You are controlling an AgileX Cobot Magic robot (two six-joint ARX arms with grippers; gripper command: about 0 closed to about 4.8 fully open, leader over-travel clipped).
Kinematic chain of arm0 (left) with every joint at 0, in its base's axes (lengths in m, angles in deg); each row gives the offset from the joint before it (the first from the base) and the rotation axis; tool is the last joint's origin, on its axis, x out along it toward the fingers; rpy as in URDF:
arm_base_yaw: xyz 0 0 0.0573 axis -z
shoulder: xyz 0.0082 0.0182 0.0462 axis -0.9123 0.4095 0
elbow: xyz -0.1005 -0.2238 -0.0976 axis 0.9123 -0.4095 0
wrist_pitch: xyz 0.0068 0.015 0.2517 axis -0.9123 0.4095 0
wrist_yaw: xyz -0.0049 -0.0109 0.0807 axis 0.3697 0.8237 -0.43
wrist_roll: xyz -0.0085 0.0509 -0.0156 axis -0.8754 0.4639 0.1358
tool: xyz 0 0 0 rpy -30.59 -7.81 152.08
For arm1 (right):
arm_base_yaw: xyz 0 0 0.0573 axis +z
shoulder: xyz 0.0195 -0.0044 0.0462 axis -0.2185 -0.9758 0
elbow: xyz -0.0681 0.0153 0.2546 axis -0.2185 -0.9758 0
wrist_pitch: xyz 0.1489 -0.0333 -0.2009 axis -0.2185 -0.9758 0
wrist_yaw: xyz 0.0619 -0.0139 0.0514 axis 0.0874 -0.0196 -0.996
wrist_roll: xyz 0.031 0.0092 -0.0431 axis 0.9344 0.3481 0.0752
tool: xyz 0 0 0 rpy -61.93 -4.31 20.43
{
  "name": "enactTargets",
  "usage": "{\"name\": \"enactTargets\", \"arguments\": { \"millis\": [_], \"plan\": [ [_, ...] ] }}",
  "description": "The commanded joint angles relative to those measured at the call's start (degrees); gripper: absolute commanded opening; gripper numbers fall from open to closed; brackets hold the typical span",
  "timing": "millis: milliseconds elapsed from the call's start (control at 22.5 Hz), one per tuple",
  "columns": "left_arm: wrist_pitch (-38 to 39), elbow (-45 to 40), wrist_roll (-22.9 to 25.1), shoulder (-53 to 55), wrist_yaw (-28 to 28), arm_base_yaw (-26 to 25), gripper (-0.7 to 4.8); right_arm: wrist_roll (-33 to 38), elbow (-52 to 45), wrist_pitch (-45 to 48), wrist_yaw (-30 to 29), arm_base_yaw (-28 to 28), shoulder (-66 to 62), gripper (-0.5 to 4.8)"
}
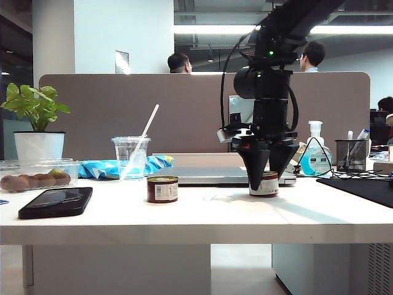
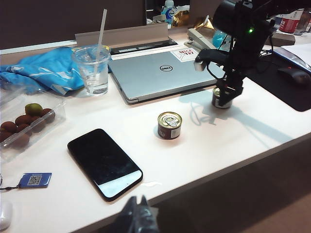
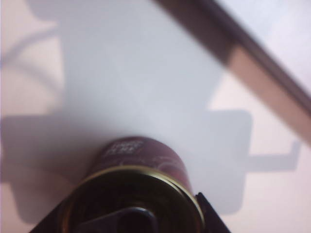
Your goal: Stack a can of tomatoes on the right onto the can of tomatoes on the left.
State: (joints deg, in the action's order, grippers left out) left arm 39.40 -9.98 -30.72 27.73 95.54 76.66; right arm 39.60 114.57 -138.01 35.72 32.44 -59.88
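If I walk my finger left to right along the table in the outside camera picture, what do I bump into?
Black phone → clear plastic cup with a straw → left tomato can → right gripper around the right tomato can.

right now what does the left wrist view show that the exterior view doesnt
Only the left wrist view shows the pull-tab lid of the left can from above, the laptop top, a blue tag, and the tips of the left pincer, high above the table; it is shut. Only the exterior view shows the potted plant, two people behind the divider, and the pen holder. Both show the right pincer down around the right can, plus the phone, the cup with straw and the fruit tray.
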Motion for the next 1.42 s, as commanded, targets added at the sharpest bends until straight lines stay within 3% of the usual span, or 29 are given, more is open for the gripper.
{"name": "enactTargets", "arguments": {
  "millis": [44, 533, 755, 1066, 1421],
  "plan": [
    [-0.7, 0.2, 0.0, 0.0, 0.0, 0.0, -0.02, 0.0, 0.4, -2.4, 0.3, 0.9, 2.6, 2.42],
    [-0.7, 0.2, 0.0, 0.0, 0.0, 0.0, -0.02, 0.5, 4.8, -4.3, -0.5, 6.6, 7.5, 2.42],
    [0.0, 0.2, 0.0, 0.0, 0.0, 0.0, -0.02, 0.8, 9.0, 0.7, -0.2, 12.1, 7.4, 2.42],
    [1.0, 0.2, 0.0, 0.0, 0.0, 0.0, -0.02, 3.1, 9.0, 4.1, -5.4, 14.6, 5.6, 2.42],
    [1.1, 0.2, 0.0, 0.0, 0.1, 0.0, -0.02, 3.2, 9.0, 7.3, -5.4, 16.9, 3.3, 2.41]
  ]
}}
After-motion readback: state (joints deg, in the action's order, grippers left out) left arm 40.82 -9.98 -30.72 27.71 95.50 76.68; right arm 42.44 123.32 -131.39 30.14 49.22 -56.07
